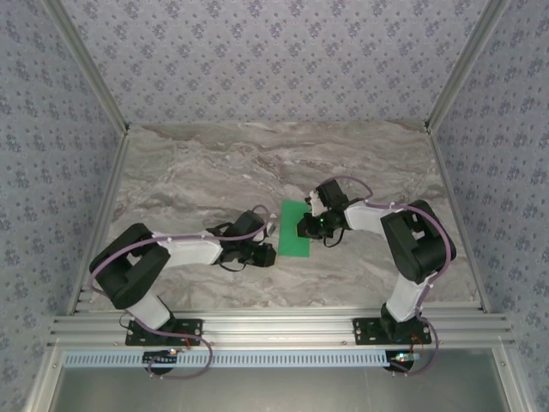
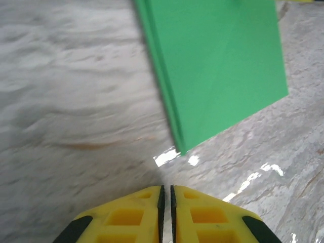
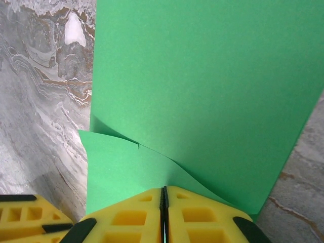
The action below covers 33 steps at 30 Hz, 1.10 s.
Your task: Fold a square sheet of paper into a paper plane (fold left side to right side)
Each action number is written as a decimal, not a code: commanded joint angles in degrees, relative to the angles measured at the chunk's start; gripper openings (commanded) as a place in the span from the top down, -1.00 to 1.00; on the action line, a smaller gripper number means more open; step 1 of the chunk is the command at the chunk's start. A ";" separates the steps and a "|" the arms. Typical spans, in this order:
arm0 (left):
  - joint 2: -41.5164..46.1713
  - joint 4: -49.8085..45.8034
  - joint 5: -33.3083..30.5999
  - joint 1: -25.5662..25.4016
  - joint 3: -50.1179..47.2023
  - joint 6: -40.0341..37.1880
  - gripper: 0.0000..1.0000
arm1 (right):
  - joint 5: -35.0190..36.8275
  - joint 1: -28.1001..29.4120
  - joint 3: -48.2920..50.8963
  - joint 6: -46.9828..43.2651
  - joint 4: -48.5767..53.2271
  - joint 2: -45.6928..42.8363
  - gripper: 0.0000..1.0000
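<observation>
The green paper (image 1: 290,237) lay at the middle of the table (image 1: 206,172) in the overhead view, already a narrow upright strip rather than a square. So the side-to-side fold looked to be the step in hand, and close to done. The right gripper (image 3: 164,202) sat over the strip's middle with its fingers closed. In its own camera the top layer of paper ran straight into the tips and curled up off the layer beneath at the lower left of the frame. That read as a pinch on the upper flap, with the flap not yet lying flat. The left gripper (image 2: 166,200) hung just left of the strip, fingers closed on nothing. The paper's near corner lay a little ahead of them, toward the upper right of its view and apart from the tips. By that showing the crease was not yet set. The next move called for the flap to be laid down with its edges matching, let go, then pressed flat along the fold — closed fingers would do for the rubbing. A loose flap could spring back otherwise.
</observation>
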<state>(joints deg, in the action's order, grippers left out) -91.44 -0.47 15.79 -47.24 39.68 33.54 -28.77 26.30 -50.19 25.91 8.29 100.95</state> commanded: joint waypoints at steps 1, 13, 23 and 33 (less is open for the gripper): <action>3.71 -0.97 1.70 2.84 -0.22 0.83 0.66 | -0.21 0.20 0.12 -0.19 -0.15 -2.76 0.67; -2.36 6.82 8.21 8.21 6.60 0.77 0.11 | 9.44 -1.77 7.23 -3.64 2.94 -20.32 -0.28; -13.04 8.15 11.88 8.48 14.74 0.44 0.14 | 8.09 -2.01 11.10 -4.39 4.59 -25.66 -0.40; -12.36 9.73 11.77 9.59 13.23 0.84 0.77 | 1.22 -2.84 13.14 -0.17 -0.30 -23.48 -0.62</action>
<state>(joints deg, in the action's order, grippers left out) -105.78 7.68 27.07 -38.33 53.89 34.52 -23.90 23.90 -37.91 23.70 10.50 76.44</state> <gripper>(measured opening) 0.124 0.806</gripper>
